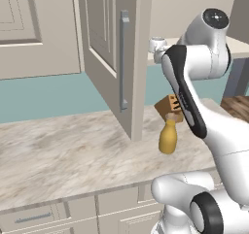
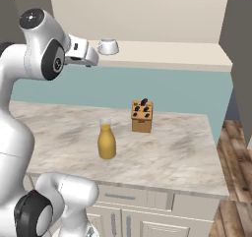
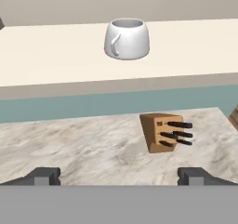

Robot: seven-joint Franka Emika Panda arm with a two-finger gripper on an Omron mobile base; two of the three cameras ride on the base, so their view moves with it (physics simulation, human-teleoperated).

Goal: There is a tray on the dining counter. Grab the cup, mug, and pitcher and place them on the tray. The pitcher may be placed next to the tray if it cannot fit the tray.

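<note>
The white-grey mug [image 3: 127, 38] stands upright on the pale shelf of the open wall cabinet, its handle turned towards me; it also shows as the mug [image 2: 108, 46]. My gripper [image 3: 121, 176] is open, held high over the near marbled counter [image 2: 172, 147] and facing the mug from a distance, with nothing between its fingertips [image 3: 46, 175]. The mustard pitcher [image 2: 106, 141] stands upright on the marbled counter, below and in front of the hand; the same pitcher [image 1: 168, 137] sits beside my arm. The tray and the cup are out of view. I cannot tell whether the marbled counter is the dining counter.
A brown knife block [image 2: 141, 116] stands just behind the pitcher and right of it. An open cabinet door [image 1: 109, 48] with a long handle hangs over the marbled counter at the left. A teal wall separates the marbled counter from the cabinet shelf above. Wooden floor [image 2: 236, 147] lies to the right.
</note>
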